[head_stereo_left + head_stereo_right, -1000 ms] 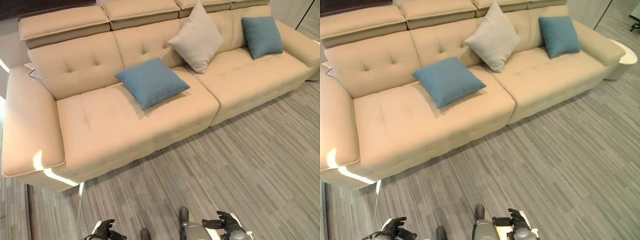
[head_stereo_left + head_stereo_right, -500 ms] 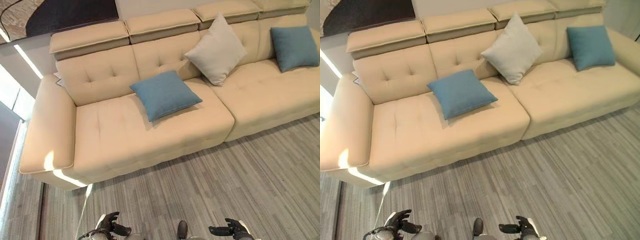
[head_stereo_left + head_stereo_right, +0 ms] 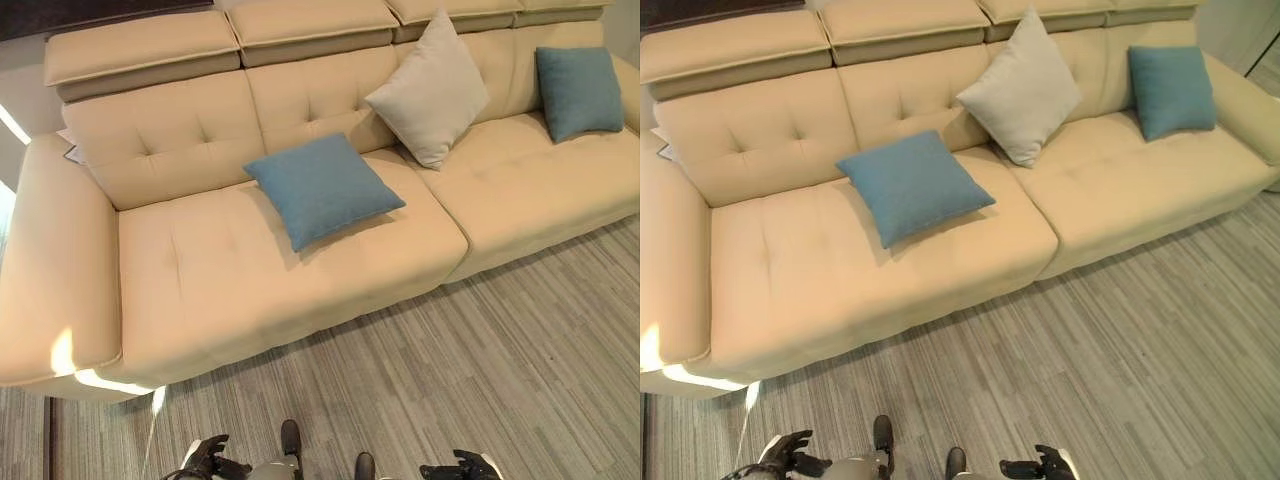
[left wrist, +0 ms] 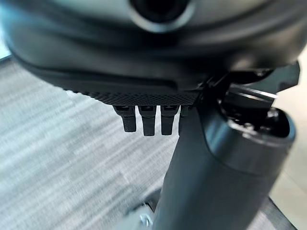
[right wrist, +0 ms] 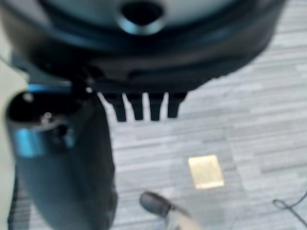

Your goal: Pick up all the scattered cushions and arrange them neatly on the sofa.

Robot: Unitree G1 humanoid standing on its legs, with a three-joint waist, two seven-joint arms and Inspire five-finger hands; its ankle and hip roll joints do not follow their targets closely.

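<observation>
Cushions: you have three on the sofa [image 3: 250, 270] (two blue [image 3: 322, 188] [image 3: 580, 91], one grey [image 3: 430, 90]).
Hands: left [image 3: 212, 462] and right [image 3: 460, 467] both apart, empty, above the floor [image 3: 480, 360].

Right hand [image 5: 144, 72] as a dark bulk across the upper frame, its fingers [image 5: 136, 106] hanging straight in a short row, holding nothing. The thumb [image 5: 62, 158] stands large at the left. Beyond them lies grey striped floor [image 5: 249, 120], bearing a small pale yellow square patch [image 5: 206, 171] at lower centre.
</observation>
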